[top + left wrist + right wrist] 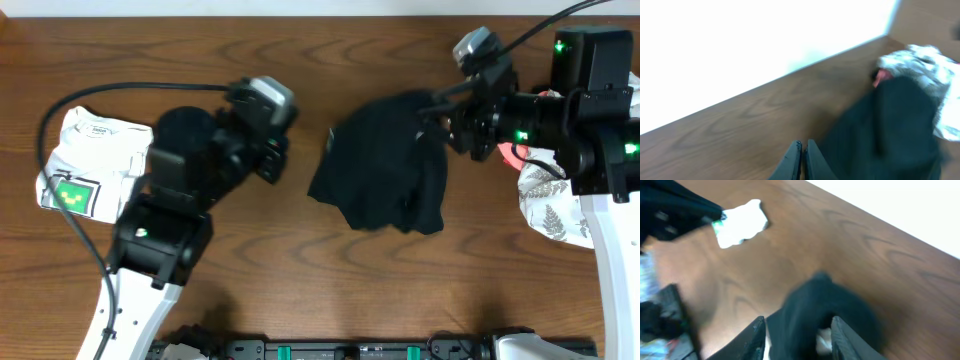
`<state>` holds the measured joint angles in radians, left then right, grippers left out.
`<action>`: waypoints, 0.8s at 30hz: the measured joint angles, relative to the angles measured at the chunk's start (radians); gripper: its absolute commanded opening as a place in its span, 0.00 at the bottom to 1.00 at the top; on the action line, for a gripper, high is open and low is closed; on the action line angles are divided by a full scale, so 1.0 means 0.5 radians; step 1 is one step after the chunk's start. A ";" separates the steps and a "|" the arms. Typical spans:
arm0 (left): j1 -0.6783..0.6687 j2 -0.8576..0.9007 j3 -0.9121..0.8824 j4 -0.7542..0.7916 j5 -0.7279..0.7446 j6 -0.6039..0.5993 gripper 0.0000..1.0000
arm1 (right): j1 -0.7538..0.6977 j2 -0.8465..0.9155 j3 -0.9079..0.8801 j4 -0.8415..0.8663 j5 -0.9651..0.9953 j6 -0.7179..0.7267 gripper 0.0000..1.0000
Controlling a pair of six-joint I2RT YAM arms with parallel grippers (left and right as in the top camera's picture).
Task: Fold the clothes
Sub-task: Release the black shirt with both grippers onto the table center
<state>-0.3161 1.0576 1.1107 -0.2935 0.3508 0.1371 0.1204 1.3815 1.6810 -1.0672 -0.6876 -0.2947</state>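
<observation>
Over the middle of the table [300, 270], a bit to the R side, the black clothes [380, 170] hang in a lumpy bunch. Not folded yet: no flat edges, no neat square. So the job on this one is only at the start, I think. A white shirt [85, 150] w/ a green patch looks folded, far L. A leafy white cloth [555, 205] sits bunched up, far R. The black stuff looks soft, floppy, thin & wrinkly. The table is hard, shiny brown wood. L gripper [802, 146] is pinched closed w/ nothing in it, near the bunch. R gripper [797, 325] has its jaws part shut at the bunch's top R edge, cloth held between them.
</observation>
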 measured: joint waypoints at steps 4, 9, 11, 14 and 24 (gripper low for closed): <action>0.118 -0.012 0.000 -0.079 0.005 -0.049 0.06 | 0.000 -0.011 0.005 0.011 0.124 0.089 0.04; 0.124 -0.008 0.000 -0.202 0.082 -0.072 0.06 | 0.000 -0.014 0.006 0.005 0.178 0.117 0.05; 0.124 -0.002 0.000 -0.266 0.095 -0.072 0.44 | 0.000 -0.014 0.007 -0.005 0.189 0.122 0.05; 0.124 0.005 0.000 -0.378 0.116 -0.076 0.98 | 0.000 -0.014 0.008 -0.044 0.200 0.124 0.06; 0.124 0.039 0.000 -0.364 0.130 -0.075 0.85 | 0.000 -0.015 0.011 -0.205 0.558 0.240 0.33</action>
<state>-0.2539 1.0771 1.1107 -0.4755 0.4160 0.0998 0.1204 1.3739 1.6863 -1.1698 -0.4088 -0.1749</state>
